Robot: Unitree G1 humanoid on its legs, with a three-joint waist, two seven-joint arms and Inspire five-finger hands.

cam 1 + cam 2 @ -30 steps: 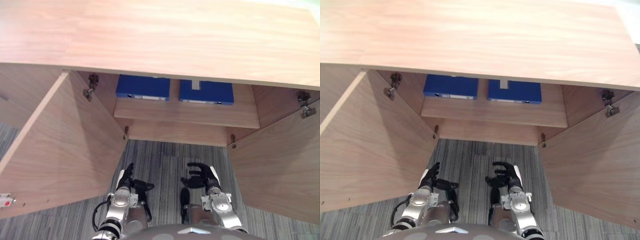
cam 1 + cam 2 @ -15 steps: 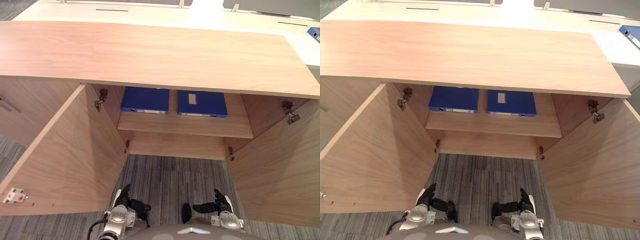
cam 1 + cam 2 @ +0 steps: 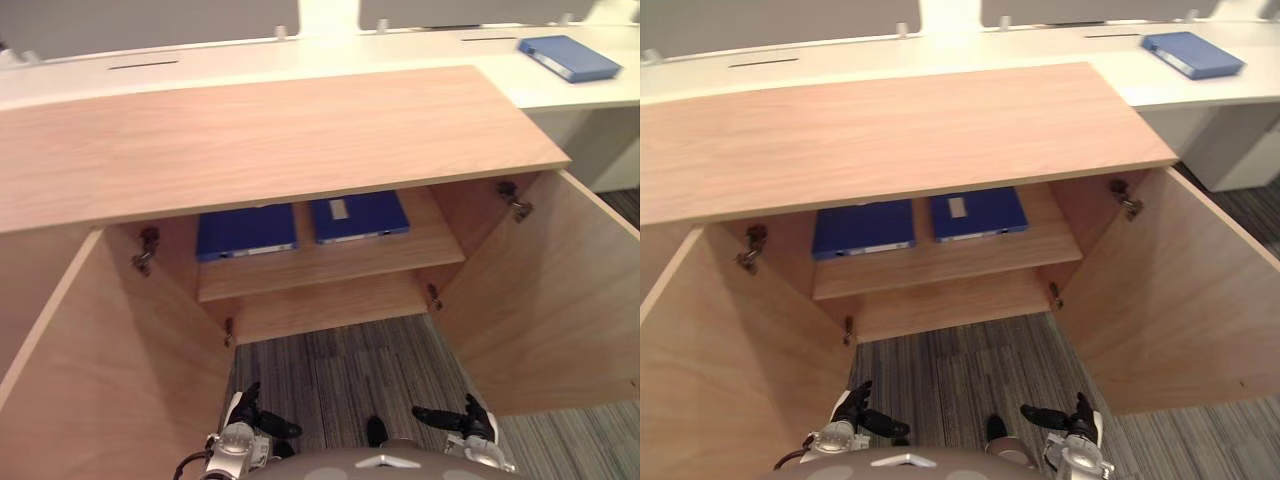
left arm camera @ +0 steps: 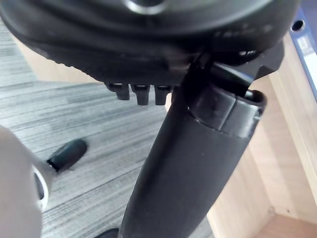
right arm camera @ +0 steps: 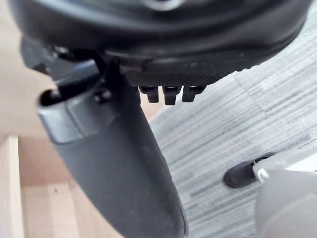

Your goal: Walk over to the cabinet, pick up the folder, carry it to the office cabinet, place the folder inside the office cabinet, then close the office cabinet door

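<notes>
The wooden cabinet point(image 3: 280, 130) stands open in front of me, both doors swung out. Two blue folders lie flat side by side on its shelf, one on the left point(image 3: 246, 231) and one with a white label on the right point(image 3: 358, 216). A third blue folder point(image 3: 569, 56) lies on the white desk behind the cabinet, far right. My left hand point(image 3: 243, 432) and right hand point(image 3: 476, 428) hang low over the carpet in front of the cabinet. Both are open and empty, well short of the shelf. The left wrist view catches a blue folder's edge point(image 4: 307, 39) past the thumb point(image 4: 198, 163).
The left door point(image 3: 110, 390) and right door point(image 3: 560, 300) flank the grey striped carpet point(image 3: 340, 370) between them. A lower shelf point(image 3: 330, 305) sits beneath the folders. The white desk point(image 3: 250, 60) runs along behind the cabinet.
The camera has tilted up and turned, so the white desk and its folder have come into view. The hands have moved apart. The shelf folders have not moved.
</notes>
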